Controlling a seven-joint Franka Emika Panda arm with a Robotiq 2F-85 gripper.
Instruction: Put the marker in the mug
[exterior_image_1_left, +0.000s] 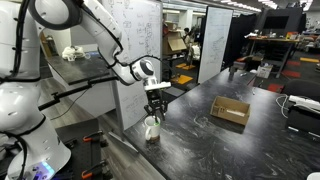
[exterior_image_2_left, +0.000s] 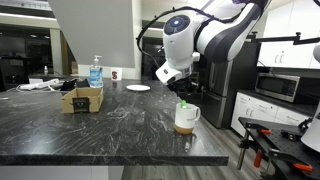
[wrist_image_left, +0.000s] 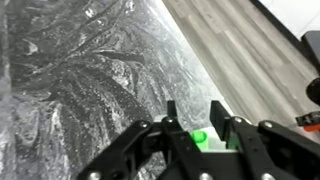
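Observation:
The white mug (exterior_image_2_left: 186, 119) stands near the edge of the dark marbled table (exterior_image_2_left: 110, 125); it also shows in an exterior view (exterior_image_1_left: 152, 129). The bright-green marker (exterior_image_2_left: 183, 104) stands upright in the mug with its top end sticking out. My gripper (exterior_image_2_left: 181, 93) hangs above the mug, fingers slanting down and spread apart on either side of the marker's top. In the wrist view the green marker end (wrist_image_left: 199, 137) sits between the open fingers (wrist_image_left: 197, 108) without touching them, with the mug's white rim (wrist_image_left: 218, 145) beside it.
A flat brown cardboard box (exterior_image_1_left: 230, 110) lies farther along the table, also seen in an exterior view (exterior_image_2_left: 82, 99). A pump bottle (exterior_image_2_left: 95, 72) and a white plate (exterior_image_2_left: 138, 88) stand at the back. The table edge and the floor (wrist_image_left: 250, 60) are right beside the mug.

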